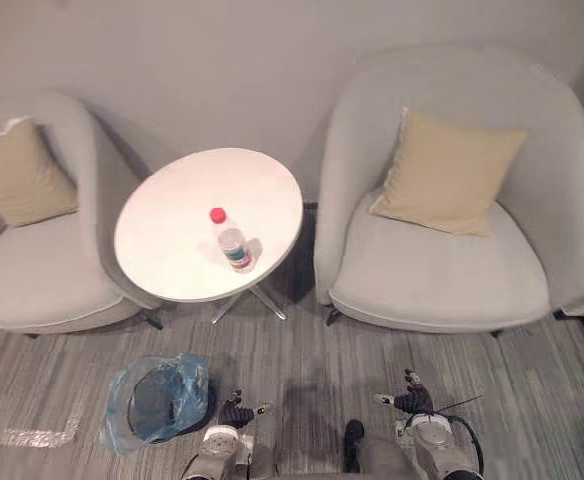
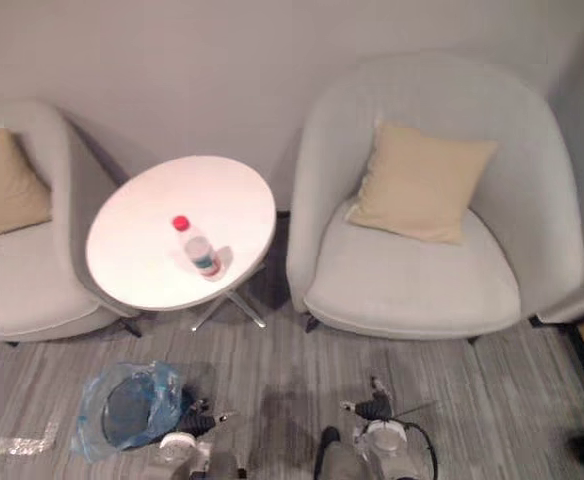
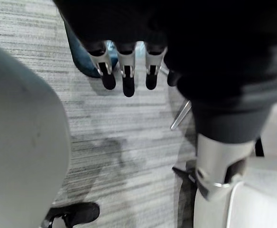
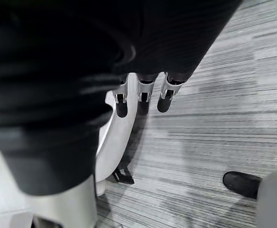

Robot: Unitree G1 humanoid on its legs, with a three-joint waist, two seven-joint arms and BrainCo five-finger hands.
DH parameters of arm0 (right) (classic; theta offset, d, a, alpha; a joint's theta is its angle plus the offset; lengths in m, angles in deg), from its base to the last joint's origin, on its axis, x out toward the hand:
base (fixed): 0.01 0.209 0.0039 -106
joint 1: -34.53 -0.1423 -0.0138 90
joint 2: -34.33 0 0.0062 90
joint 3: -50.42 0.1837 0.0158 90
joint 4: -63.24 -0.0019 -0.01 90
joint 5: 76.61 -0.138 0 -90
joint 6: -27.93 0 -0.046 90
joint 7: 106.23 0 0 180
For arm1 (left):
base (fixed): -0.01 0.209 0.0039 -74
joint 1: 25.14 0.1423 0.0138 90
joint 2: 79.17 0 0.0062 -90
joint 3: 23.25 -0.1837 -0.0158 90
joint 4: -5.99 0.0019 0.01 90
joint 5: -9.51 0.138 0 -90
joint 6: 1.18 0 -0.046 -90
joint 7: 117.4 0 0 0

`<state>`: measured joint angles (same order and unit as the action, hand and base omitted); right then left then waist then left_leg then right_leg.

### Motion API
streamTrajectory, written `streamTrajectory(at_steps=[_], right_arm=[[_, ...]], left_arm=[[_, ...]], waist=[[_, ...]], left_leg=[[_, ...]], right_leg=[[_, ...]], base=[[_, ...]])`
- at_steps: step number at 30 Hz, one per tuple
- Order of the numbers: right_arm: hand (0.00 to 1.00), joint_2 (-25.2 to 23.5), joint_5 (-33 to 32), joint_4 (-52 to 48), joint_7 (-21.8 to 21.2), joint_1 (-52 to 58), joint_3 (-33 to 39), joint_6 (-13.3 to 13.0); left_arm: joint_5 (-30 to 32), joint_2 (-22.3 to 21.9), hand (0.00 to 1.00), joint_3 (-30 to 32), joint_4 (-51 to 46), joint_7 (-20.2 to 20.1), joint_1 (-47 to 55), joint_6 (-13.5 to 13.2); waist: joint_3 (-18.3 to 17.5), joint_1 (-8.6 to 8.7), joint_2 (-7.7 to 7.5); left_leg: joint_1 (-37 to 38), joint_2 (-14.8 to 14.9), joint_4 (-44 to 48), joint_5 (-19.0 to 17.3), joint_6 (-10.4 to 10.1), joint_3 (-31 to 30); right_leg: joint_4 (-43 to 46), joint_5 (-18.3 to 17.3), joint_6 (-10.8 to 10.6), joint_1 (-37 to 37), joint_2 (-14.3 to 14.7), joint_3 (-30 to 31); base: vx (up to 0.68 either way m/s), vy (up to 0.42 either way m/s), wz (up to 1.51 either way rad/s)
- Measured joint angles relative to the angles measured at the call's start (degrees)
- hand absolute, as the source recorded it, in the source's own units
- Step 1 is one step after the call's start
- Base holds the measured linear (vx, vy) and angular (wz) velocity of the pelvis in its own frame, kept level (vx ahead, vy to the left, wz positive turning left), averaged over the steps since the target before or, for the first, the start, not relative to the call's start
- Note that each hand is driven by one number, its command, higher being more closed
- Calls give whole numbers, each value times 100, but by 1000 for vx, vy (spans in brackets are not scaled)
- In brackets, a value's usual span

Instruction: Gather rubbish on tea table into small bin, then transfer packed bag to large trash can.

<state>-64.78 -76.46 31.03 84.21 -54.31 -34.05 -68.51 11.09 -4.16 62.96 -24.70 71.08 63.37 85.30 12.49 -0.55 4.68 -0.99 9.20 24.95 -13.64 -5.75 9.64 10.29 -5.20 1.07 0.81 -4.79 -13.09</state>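
Observation:
A clear plastic bottle (image 1: 232,241) with a red cap and a teal label is on the round white tea table (image 1: 177,270); it looks upright. The small dark bin (image 1: 156,402), lined with a crumpled blue bag, stands on the carpet in front of the table. My left hand (image 3: 125,81) hangs low with straight fingers and holds nothing. The blue bag (image 3: 79,59) shows just past its fingertips. My right hand (image 4: 140,96) also hangs with straight fingers above the carpet and is empty. It is beside the foot of the right armchair (image 4: 113,137).
Two pale grey armchairs flank the table, each with a beige cushion: one at the left (image 1: 42,285), one at the right (image 1: 442,275). A wall runs behind them. A strip of shiny tape (image 1: 34,437) lies on the striped grey carpet, left of the bin.

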Motion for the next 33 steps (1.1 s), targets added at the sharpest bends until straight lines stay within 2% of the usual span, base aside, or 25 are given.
streamTrajectory(at_steps=[1, 2, 3, 6, 8, 12, 15, 17, 24, 33], right_arm=[[0, -18, -355, 82, -107, 37, 251, 28], [0, 6, -631, 177, -184, 21, 388, 75], [0, 68, -824, 247, -311, 17, 345, 124], [0, 18, -933, 381, -467, 69, 327, 159], [0, -12, -924, 382, -508, 129, 322, 165], [0, -8, -882, 365, -532, 159, 262, 165], [0, -27, -663, 75, -495, 181, -26, 183], [0, -21, -423, -603, -460, 188, -306, 193], [0, 67, 371, -2336, -302, 108, -636, 56], [0, 337, 1123, -2981, -140, -69, -1028, -78]], left_arm=[[-5, 3, 0, 1, -15, 1, 7, 5], [4, 4, 0, 0, -6, -11, 13, 16], [8, 27, 0, 5, 53, -42, 19, 17], [17, 209, 0, 10, 116, -146, 62, 16], [64, 278, 0, 14, 202, -187, 140, 17], [100, 299, 0, 51, 251, -226, 259, 20], [113, 307, 0, 50, 254, -227, 270, 16], [139, 327, 0, 44, 254, -227, 275, 16], [189, 400, 0, 43, 208, -227, 298, 7], [290, 427, 0, 46, 181, -246, 301, -16]], waist=[[-1, -6, 0], [-21, 12, 36], [-62, 12, 78], [-206, -1, -173], [-293, -5, -228], [-474, 7, -218], [-543, 1, -256], [-563, 1, -305], [-628, -50, -495], [-657, -135, -576]], left_leg=[[7, -13, -318, 51, 30, 56], [5, -42, -963, 505, -5, 77], [51, -88, -1258, 616, -81, 59], [266, -322, -1699, 719, 76, 13], [472, -477, -1993, 802, 161, -9], [711, -676, -2429, 918, 258, -103], [714, -738, -2498, 946, 273, -173], [710, -752, -2498, 949, 271, -243], [719, -737, -2500, 949, 272, -278], [591, -764, -2508, 964, 300, -478]], right_leg=[[-46, 8, -31, -56, -22, -71], [-72, 11, -134, -91, 4, -110], [-73, -9, -237, -112, 49, -58], [-309, 85, -389, -222, -112, -89], [-400, 104, -459, -369, -217, -92], [-491, 83, -588, -484, -356, -150], [-555, 86, -617, -488, -378, -206], [-592, 84, -616, -509, -357, -207], [-821, 97, -599, -646, -301, -218], [-1026, 183, -558, -695, -287, -304]], base=[[20, 100, 39], [26, 154, 21], [24, 125, 21], [40, 119, 18], [47, 120, 8], [47, 81, 11], [111, 39, 11], [78, 9, 2], [54, -14, 2], [3, -1, 8]])
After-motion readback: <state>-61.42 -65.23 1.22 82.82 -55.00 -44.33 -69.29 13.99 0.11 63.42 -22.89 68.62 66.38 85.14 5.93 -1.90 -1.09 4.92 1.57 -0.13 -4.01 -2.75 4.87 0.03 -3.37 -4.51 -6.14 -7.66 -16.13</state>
